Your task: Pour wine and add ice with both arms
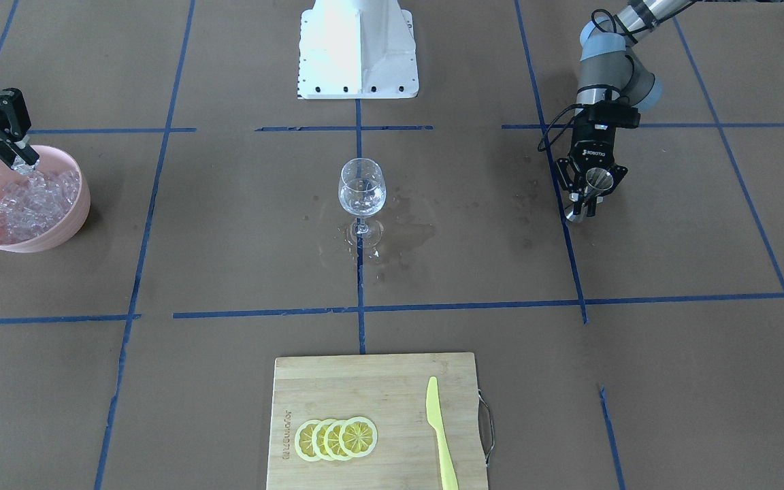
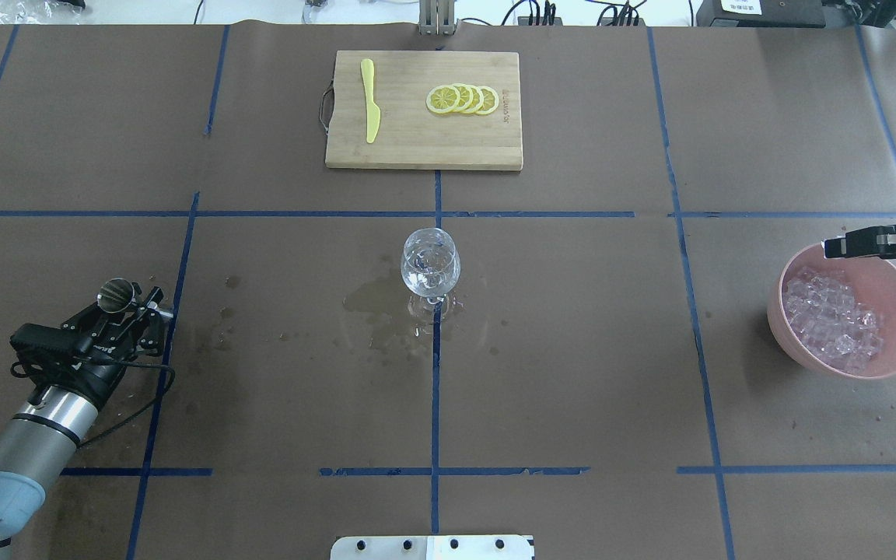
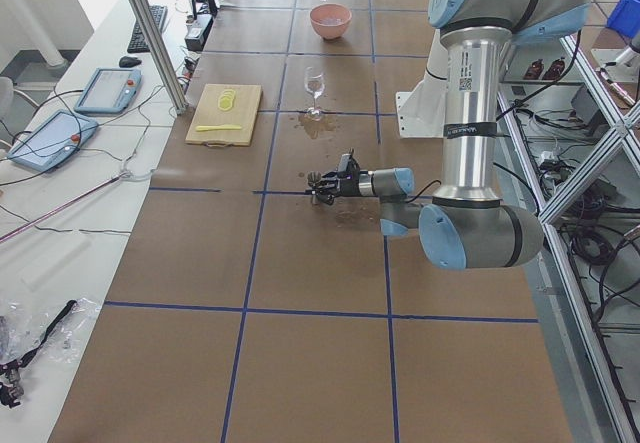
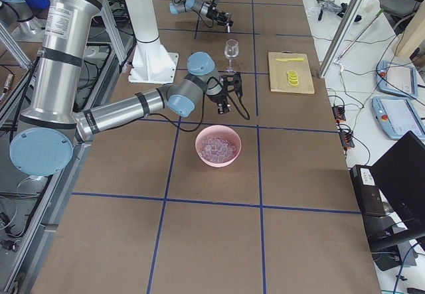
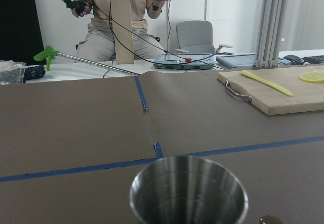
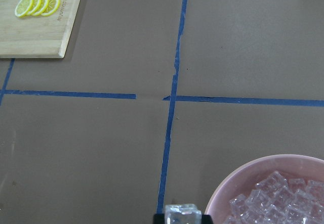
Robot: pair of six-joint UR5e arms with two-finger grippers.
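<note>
Right gripper (image 1: 16,155): clamped on 1 ice cube (image 6: 182,213), over the pink bowl (image 1: 73,219) rim.
Ice heap (image 1: 35,201): in the bowl.
Left gripper (image 1: 591,196): closed round a steel cup (image 5: 188,196), well apart from the wine glass (image 1: 362,178).
Wine (image 1: 362,201): low in the glass; wet patch (image 1: 409,235) at its foot.
Advice: carry level, release low inside the rim.
Cup axis: upright, mouth up.

We read ROBOTIQ on the left gripper (image 1: 588,196), upper right of the frame; the cutting board (image 1: 371,388) stamp was illegible.
</note>
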